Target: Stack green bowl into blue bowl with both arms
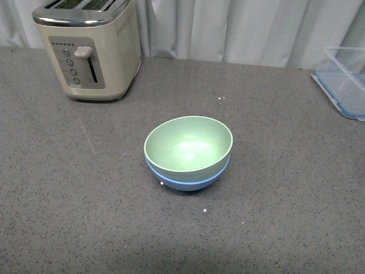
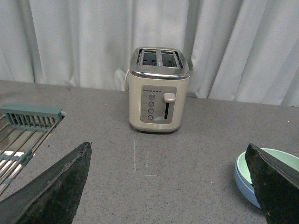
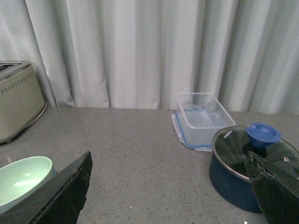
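At the middle of the grey worktop (image 1: 51,217), the green bowl (image 1: 188,145) sits nested upright inside the blue bowl (image 1: 188,181), whose rim shows as a band just below the green one. Behind them to the left stands a cream toaster (image 1: 88,48), and a clear container (image 1: 345,80) lies at the right edge. Both the left end effector (image 2: 168,186) and right end effector (image 3: 168,191) have fingers spread wide, holding nothing, away from the bowls.
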{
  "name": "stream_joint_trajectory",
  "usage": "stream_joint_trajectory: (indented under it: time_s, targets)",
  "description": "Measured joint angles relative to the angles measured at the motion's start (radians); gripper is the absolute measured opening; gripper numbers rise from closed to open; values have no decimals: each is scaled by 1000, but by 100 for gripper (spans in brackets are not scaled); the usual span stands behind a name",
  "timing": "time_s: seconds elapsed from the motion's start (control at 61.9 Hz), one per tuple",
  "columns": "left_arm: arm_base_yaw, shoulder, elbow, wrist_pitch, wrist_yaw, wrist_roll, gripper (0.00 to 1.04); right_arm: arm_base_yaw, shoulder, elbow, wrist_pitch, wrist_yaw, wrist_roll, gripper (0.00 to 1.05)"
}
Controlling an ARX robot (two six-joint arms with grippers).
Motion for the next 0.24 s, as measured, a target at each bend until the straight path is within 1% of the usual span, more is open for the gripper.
stream_joint_trajectory:
  time_s: [0.242]
  targets:
    - [0, 0, 0, 0, 0, 0, 98, 0, 0, 0, 0, 0, 0, 96]
